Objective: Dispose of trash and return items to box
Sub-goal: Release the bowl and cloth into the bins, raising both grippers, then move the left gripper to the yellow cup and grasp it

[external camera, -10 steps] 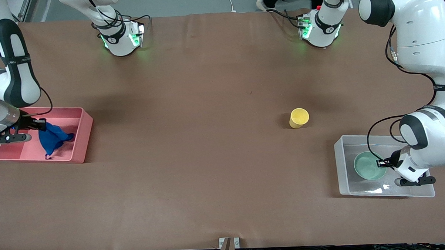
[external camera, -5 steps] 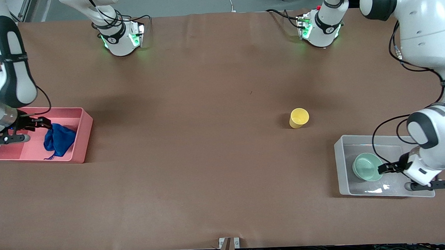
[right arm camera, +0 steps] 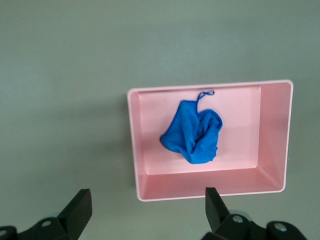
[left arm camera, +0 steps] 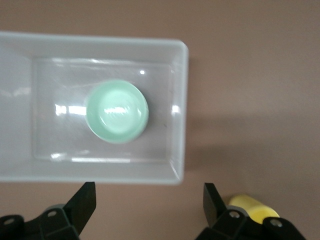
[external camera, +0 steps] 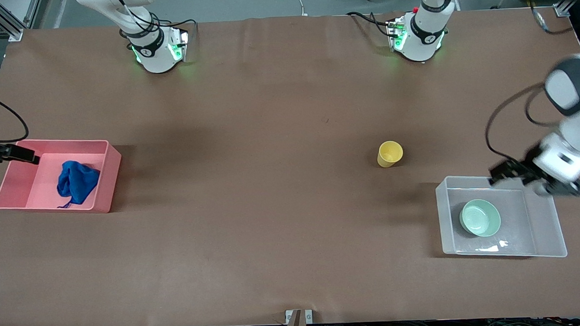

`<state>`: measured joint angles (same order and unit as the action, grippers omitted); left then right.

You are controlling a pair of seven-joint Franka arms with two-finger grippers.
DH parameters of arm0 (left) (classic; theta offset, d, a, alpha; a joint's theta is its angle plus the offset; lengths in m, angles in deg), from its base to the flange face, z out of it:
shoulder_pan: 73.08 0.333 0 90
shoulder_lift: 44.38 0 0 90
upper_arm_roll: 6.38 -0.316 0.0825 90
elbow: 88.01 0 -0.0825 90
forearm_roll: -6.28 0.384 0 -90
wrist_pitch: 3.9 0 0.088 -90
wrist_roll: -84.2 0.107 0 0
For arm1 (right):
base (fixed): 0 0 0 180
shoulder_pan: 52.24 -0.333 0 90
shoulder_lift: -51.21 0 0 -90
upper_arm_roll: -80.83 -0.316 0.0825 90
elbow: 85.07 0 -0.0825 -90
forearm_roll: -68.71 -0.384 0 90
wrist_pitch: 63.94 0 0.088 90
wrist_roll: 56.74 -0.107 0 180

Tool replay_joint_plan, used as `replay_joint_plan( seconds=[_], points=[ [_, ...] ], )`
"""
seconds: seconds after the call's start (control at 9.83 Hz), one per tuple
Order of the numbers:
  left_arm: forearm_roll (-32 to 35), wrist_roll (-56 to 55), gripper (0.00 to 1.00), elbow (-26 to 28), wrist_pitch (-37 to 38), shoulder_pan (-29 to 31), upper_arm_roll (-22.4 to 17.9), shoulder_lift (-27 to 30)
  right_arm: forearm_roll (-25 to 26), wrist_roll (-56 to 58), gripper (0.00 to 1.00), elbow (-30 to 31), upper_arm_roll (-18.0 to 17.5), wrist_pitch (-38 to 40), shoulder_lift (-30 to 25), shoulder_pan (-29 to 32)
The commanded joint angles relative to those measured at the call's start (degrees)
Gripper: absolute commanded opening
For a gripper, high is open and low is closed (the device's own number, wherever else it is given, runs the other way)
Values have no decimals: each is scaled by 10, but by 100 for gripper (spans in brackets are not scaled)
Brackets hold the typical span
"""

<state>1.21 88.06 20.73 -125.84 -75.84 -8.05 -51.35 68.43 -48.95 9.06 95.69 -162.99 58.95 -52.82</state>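
Observation:
The royal-blue cloth bundle (external camera: pixel 77 182) lies in the pink bin (external camera: pixel 113 181), its string by the bin's front wall. My right gripper (external camera: pixel 29 155) is open and empty, high over the bin's corner at the right arm's end. The right wrist view shows the bundle (right arm camera: pixel 194 134), the bin (right arm camera: pixel 131 145) and the open gripper (right arm camera: pixel 147 207). The mint-green bowl (external camera: pixel 480 217) sits upright in the clear tub (external camera: pixel 446 220). My left gripper (external camera: pixel 498 172) is open and empty, over the tub's rim. The left wrist view shows the bowl (left arm camera: pixel 117 111), the tub (left arm camera: pixel 179 115) and the gripper (left arm camera: pixel 150 205). The yellow cup (external camera: pixel 390 153) stands on the table; it also shows in the left wrist view (left arm camera: pixel 252 210).
The brown table (external camera: pixel 272 207) stretches wide between the pink bin and the tub. The two arm bases (external camera: pixel 158 49) stand along the table's edge farthest from the camera. A small white patch of glare lies on the tub's floor (external camera: pixel 502 244).
My right gripper let go of the blue bundle, which dropped into the pink bin, and rose away. My left gripper released the bowl in the tub and lifted up and out.

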Motion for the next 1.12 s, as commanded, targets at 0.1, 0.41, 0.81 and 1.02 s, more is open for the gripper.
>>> replay_joint_plan(
  seconds=[0.1, 0.41, 0.81, 1.02],
  points=[
    [38, -95, 94, 156, -36, 3, 93, 64, -4, -90, 100, -77, -4, 67, -22, -4],
    [38, -155, 92, 215, -139, 0, 144, 18, 7, -163, 100, -113, -164, 158, -69, 84],
    [90, -205, 86, 215, -208, -2, 169, -82, 5, -130, 100, -73, -123, 156, -87, 49],
    [107, -229, 82, 220, -239, -3, 170, -113, 5, -125, 100, -74, -120, 159, -87, 44]
  ],
)
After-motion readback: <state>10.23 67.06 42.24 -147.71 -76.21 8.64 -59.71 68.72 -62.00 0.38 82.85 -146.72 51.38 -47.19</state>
